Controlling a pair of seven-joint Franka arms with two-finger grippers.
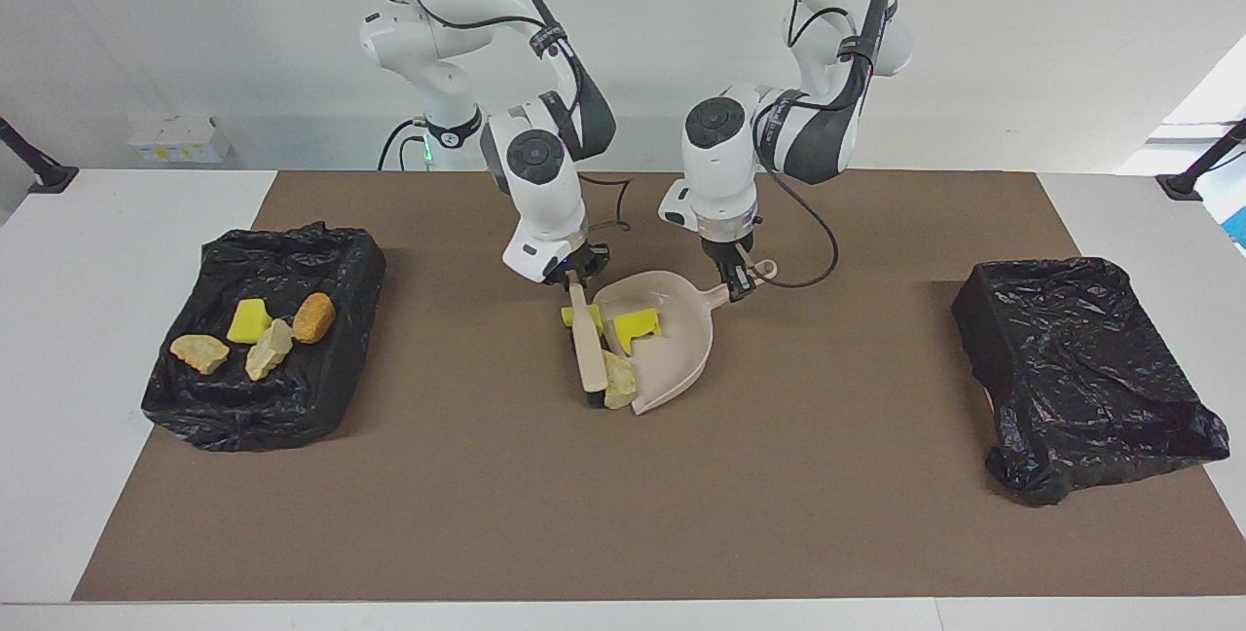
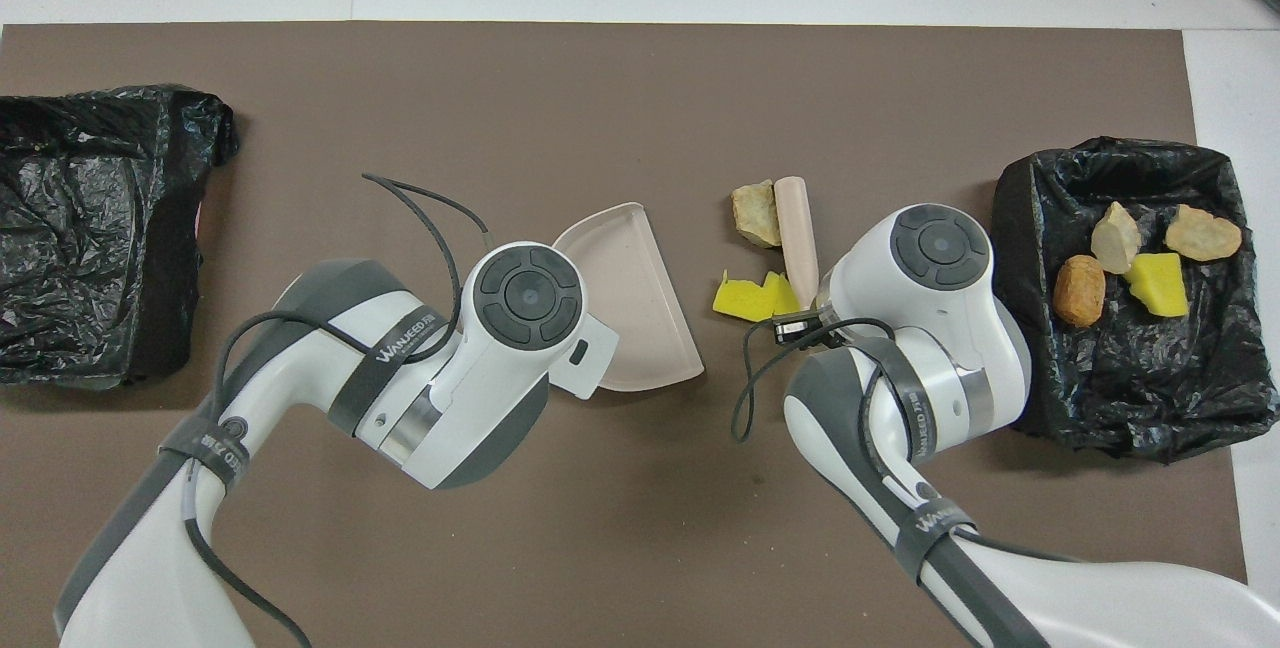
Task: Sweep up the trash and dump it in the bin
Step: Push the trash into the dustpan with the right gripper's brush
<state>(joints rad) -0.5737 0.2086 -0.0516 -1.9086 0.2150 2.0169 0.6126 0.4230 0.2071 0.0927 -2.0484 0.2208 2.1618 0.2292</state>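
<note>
Standing by the surface point(image 1: 58, 339) and reading it as a clock in the facing view, I see the brown mat point(image 1: 623, 514) filling the middle, with one black-lined tray point(image 1: 185, 407) at nine o'clock, toward the right arm's end. A black-lined bin point(image 1: 1081, 368) sits at three o'clock, toward the left arm's end.

The right tool point(image 1: 574, 273) hangs over the middle of the mat, pinched tight on the top of the brush point(image 1: 587, 344). The brush's pale handle slants down to black bristles on the mat. The left tool point(image 1: 737, 282) is closed narrow on the handle of the dustpan point(image 1: 672, 358). The pan's open mouth faces the brush, which lies at nine o'clock of it.

The trash point(image 1: 635, 324) is split in two lots. Three scraps crowd between brush and pan. A yellow sponge piece is right at the mouth (from above it looks just short of the lip, so I cannot tell whether it is in). A second yellow piece point(image 1: 569, 315) is against the brush handle. A pale crumbly lump point(image 1: 619, 380) touches the brush near the bristles. The other four lie in the tray: a yellow piece point(image 1: 249, 319), two beige lumps point(image 1: 200, 352) and an orange-brown oval point(image 1: 313, 316).
</note>
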